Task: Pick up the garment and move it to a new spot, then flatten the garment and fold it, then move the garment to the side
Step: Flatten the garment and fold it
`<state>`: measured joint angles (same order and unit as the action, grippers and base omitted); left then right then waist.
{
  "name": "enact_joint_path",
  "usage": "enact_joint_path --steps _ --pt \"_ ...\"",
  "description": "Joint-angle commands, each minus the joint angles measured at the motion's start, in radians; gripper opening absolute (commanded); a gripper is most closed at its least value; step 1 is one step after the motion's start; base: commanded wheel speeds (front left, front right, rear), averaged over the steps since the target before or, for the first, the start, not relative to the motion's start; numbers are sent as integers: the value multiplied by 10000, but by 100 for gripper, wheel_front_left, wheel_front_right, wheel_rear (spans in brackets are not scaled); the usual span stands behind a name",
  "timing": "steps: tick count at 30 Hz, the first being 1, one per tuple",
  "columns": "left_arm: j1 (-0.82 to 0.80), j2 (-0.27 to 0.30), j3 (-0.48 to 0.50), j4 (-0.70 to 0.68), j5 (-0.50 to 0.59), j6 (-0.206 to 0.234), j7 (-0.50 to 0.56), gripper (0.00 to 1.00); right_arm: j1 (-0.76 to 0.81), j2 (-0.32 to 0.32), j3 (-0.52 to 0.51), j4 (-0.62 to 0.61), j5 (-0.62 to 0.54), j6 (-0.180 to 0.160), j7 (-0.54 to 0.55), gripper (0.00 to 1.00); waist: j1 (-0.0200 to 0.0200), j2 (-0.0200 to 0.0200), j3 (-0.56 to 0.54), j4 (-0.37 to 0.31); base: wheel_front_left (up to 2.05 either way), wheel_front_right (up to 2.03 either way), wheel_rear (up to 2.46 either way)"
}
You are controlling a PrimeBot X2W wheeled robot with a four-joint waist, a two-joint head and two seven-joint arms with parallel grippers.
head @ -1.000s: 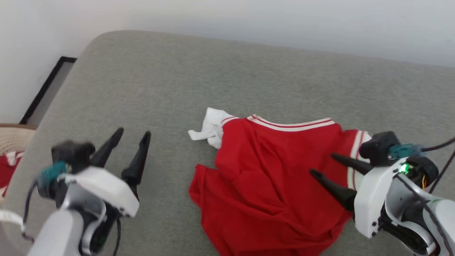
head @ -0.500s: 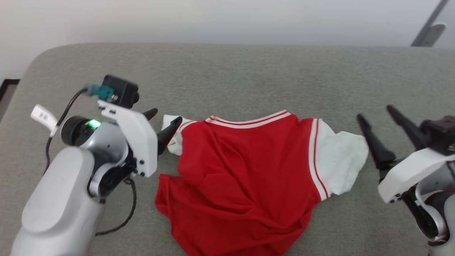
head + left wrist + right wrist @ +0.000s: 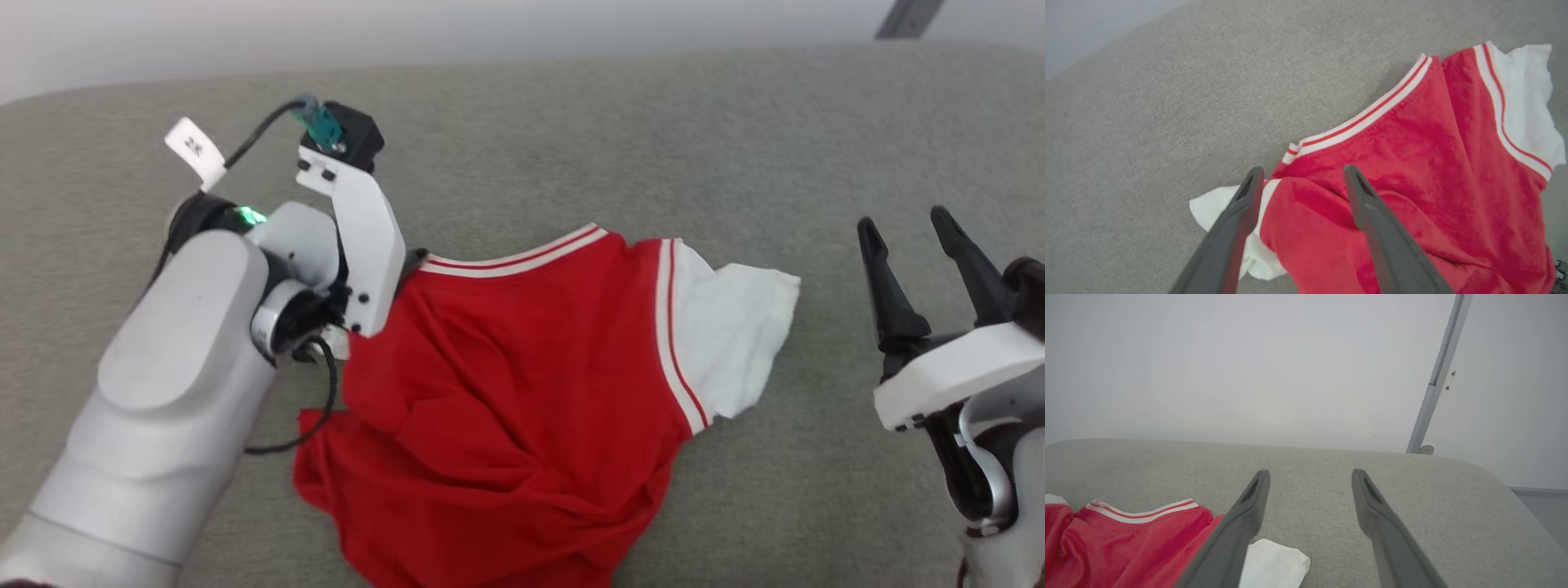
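Grey upholstered cushion (image 3: 571, 122), red jersey (image 3: 506, 392) rumpled mid-surface, collar far, hem near. Left end effector (image 3: 1302, 171) is nearer, fingers apart over its shoulder; right end effector (image 3: 902, 219) is spread too, well beyond the white sleeve (image 3: 727, 335).

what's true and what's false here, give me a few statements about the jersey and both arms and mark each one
1. The garment lies rumpled on the grey cushion. True.
2. The left jaws are shut on red fabric. False: they stand open at the shoulder, by the striped collar.
3. The right jaws stand open, clear of the garment. True.
4. The garment is folded into a neat square. False: it is unfolded, with one white sleeve spread out.
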<state>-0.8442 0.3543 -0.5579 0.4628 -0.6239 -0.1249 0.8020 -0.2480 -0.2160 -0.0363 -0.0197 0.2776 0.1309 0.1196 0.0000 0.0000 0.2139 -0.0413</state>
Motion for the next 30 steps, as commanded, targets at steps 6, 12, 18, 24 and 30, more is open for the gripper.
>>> enact_joint_path --steps 6,12,18,24,30 --pt "-733 203 -466 1202 170 -49 -118 100 -464 311 68 189 114 -3 -397 100 0 0 730 -835 0 0 0" --pt "-1113 238 -684 2465 77 -53 -208 100 -739 348 206 361 321 -3 -629 100 0 0 1291 -1344 0 0 0" --pt "-1213 161 -997 3723 265 109 330 100 -923 278 193 449 510 -3 -771 100 0 0 1642 -1539 0 0 0" --pt "-1091 -158 -1209 4580 59 224 1332 0 -1009 218 203 535 602 -3 -847 100 0 0 1785 -1544 0 0 0" --pt "-1664 -38 -1349 4385 170 115 1185 0 -1016 236 144 543 665 -3 -865 100 0 0 1832 -1464 0 0 0"
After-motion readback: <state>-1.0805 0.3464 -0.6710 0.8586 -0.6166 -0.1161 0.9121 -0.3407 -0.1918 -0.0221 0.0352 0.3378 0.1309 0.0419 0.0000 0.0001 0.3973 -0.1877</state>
